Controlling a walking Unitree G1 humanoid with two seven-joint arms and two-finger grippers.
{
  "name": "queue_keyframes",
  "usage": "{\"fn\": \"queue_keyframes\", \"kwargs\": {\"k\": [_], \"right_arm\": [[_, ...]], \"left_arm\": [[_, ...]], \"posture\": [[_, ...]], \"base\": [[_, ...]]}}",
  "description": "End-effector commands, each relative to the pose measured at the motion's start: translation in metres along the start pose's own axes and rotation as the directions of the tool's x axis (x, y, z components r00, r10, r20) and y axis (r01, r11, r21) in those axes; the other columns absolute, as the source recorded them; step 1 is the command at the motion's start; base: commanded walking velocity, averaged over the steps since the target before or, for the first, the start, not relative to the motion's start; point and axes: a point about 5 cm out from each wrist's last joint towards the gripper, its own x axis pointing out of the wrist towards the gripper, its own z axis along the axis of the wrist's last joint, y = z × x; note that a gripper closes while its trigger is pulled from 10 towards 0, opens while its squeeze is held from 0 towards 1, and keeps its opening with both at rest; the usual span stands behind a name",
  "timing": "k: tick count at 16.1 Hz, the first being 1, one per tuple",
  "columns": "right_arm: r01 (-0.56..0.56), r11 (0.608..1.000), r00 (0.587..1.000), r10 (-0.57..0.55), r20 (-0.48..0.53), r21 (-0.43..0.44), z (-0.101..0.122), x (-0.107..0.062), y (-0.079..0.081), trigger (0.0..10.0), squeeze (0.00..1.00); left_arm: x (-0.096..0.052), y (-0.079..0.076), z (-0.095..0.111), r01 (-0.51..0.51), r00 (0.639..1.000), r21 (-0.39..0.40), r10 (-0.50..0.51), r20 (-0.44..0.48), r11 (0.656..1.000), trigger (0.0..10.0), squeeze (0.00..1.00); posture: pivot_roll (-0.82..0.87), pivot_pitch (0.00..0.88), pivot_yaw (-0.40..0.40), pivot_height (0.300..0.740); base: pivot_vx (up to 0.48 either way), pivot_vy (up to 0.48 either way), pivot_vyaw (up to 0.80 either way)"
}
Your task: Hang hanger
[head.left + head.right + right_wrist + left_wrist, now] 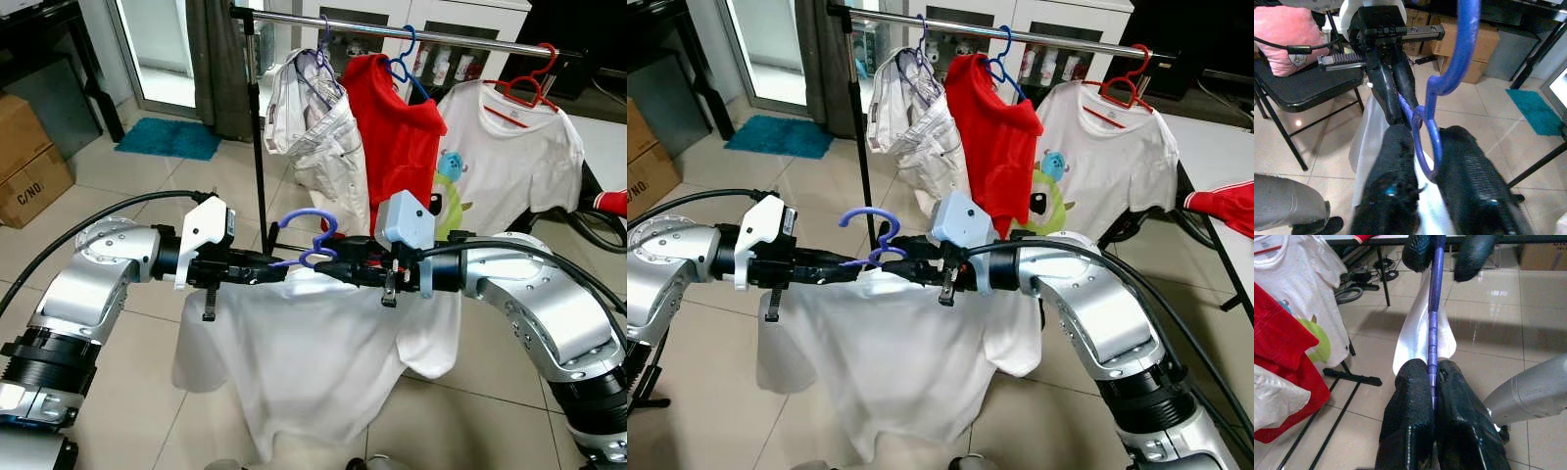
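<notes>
The left gripper (263,266) was clamped on the purple hanger (312,235) carrying a white shirt (304,362); the right gripper (333,266) was open around its neck. The rail (392,31) stood at twelve o'clock. Keeping both grippers level and the hook upright would help it catch between the hung garments.

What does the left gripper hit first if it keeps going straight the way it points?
Probably the right gripper, facing it directly ahead along the purple hanger that the left gripper is clamped on.
</notes>
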Motion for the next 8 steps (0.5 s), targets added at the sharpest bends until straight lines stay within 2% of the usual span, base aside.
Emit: {"fn": "queue_keyframes", "kwargs": {"k": [1,8], "right_arm": [[-0.046,0.999,0.999,0.046,-0.007,-0.006,0.0006,0.0052,0.0059,0.0,0.0],[-0.069,0.997,0.997,0.068,-0.042,-0.035,-0.0021,0.0076,0.0085,0.0,0.0]], "left_arm": [[0.0016,0.0003,0.0122,0.009,0.999,0.042,-0.011,0.043,0.999,0.0,0.0],[0.0015,0.0009,0.019,0.01,0.997,0.037,-0.013,0.077,0.999,0.0,0.0]], "posture": [[-0.03,0.0,-0.036,0.74],[-0.03,0.0,-0.041,0.74]], "base": [[0.0,0.0,0.0],[0.0,0.0,0.0]]}}
